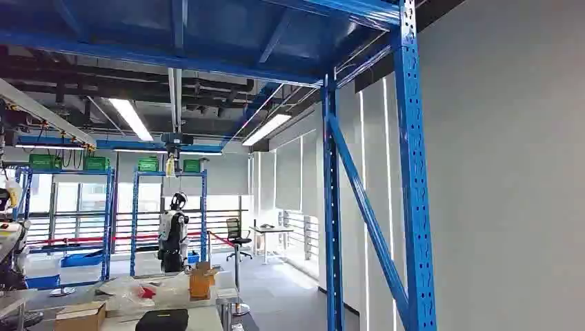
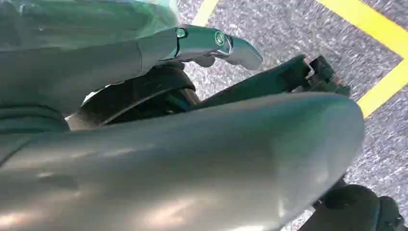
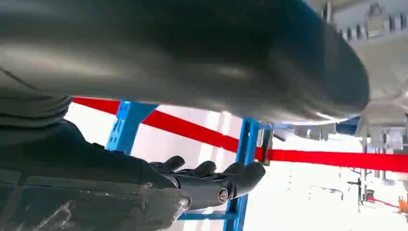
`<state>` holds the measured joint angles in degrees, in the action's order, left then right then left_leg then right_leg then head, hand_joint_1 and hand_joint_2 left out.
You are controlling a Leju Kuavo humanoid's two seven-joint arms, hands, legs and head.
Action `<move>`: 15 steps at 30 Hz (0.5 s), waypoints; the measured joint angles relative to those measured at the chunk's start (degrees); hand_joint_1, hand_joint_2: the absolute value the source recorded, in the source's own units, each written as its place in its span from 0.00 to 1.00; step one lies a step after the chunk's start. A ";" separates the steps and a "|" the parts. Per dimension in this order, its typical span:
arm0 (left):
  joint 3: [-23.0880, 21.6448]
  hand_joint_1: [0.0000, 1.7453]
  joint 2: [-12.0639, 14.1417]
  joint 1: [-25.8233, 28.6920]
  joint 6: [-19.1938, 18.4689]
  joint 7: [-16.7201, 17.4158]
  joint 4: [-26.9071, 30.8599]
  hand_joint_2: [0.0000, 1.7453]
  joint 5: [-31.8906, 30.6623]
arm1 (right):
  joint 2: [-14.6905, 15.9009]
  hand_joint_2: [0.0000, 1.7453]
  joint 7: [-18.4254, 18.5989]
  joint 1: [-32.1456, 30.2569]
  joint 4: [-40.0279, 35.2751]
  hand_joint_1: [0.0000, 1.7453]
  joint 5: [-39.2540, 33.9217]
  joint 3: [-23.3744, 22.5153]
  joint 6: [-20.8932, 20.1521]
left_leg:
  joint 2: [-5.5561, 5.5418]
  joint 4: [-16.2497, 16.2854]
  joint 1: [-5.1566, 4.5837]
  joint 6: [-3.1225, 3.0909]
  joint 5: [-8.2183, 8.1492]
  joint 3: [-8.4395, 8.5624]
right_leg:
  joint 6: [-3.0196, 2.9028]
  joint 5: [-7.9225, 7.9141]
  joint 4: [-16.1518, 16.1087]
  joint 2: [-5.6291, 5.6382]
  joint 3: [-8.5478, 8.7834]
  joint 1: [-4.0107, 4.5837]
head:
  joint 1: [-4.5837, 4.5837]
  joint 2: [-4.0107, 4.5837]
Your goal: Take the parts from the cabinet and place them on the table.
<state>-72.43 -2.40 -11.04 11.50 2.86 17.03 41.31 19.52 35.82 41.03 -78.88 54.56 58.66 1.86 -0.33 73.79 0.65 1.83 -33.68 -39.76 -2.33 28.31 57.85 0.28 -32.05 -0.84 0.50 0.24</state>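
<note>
Head cam is pitched up at the blue rack upright (image 1: 414, 172) filling 3 o'clock, grey wall behind it. No cabinet or parts visible from here, so I can't say where the parts sit or what they are. Tabletop (image 1: 207, 318) is low at 7 o'clock, carrying a cardboard box (image 1: 81, 316), a black case (image 1: 162, 321), a small orange box (image 1: 201, 281) and crumpled clear plastic (image 1: 131, 293). Another humanoid (image 1: 172, 234) stands further back, around 8 o'clock.

Left hand (image 2: 211, 43): the fingers I can see are extended over grey floor with a yellow line (image 2: 380, 43), nothing in it, reads as apart. Right hand (image 3: 211, 183): fingers extended side by side, palm bare, red barrier tape (image 3: 288, 154) behind. Also holding nothing.

My read: no pick has started, need to tilt the head down and find the cabinet. Handling is a guess with no part seen. I'd assume rigid, possibly smooth parts, wrap the fingers round the body near the middle, and start gently until weight is known
</note>
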 joint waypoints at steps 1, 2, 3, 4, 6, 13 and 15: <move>0.02 0.00 0.00 0.00 0.00 0.00 0.00 0.00 0.00 | -0.15 0.00 -0.02 0.04 0.00 0.00 0.00 0.00 0.00 | 0.00 -4.08 0.04 -0.05 3.54 1.14 | 0.15 0.53 0.08 0.09 0.70 -0.05 | 0.09 0.00; 0.09 0.00 0.04 0.05 0.00 0.00 0.00 0.00 0.00 | -0.31 0.00 -0.09 0.05 0.00 0.00 0.00 0.00 0.02 | 0.01 -9.36 0.09 -0.18 7.34 2.92 | 0.33 1.11 0.12 0.12 1.55 -0.11 | 0.20 0.00; 0.11 0.00 0.04 0.14 0.00 0.02 0.00 0.00 0.00 | -0.39 0.00 -0.17 0.02 0.00 0.00 0.00 0.00 0.02 | 0.02 -13.34 0.08 -0.43 9.39 3.99 | 0.58 1.67 0.10 0.10 2.14 -0.12 | 0.22 0.00; 0.15 0.00 0.00 0.17 -0.02 0.00 0.00 0.00 0.00 | -0.39 0.00 -0.24 0.10 0.04 0.00 0.00 0.07 0.11 | 0.00 -13.35 -0.34 -0.80 8.62 4.60 | 1.04 1.99 0.16 0.18 2.33 0.31 | 0.17 0.00; 0.31 0.00 0.00 0.11 -0.04 0.02 0.00 0.00 -0.02 | -0.41 0.00 -0.35 0.08 0.04 0.00 -0.04 0.04 0.15 | -0.02 -14.56 -0.50 -1.98 7.41 5.35 | 1.67 2.10 -0.11 0.10 2.08 0.13 | 0.09 -0.04; 0.55 0.00 -0.04 0.16 -0.04 0.04 0.00 0.00 -0.31 | -0.39 0.00 -0.46 -0.34 0.13 0.00 -0.46 0.02 0.55 | 0.00 -15.56 -0.16 -3.93 6.16 7.01 | 3.11 8.20 16.50 -0.04 -7.50 -0.01 | -0.74 0.00; 0.57 0.00 -0.04 0.38 -0.04 0.07 0.00 0.00 -0.50 | -0.39 0.00 -0.46 -0.59 0.33 0.00 -0.48 0.04 0.57 | -0.10 -15.56 -0.29 -3.92 5.51 7.81 | 2.96 5.49 17.07 -0.04 -9.61 -0.01 | -0.87 0.00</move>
<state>-71.87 -2.45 -10.66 11.45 2.93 17.03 40.81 19.12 35.36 40.44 -78.55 54.07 58.71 2.43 -0.43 58.23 0.36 -2.09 -28.17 -31.95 0.64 33.79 74.92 0.24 -41.66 -0.84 -0.37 0.24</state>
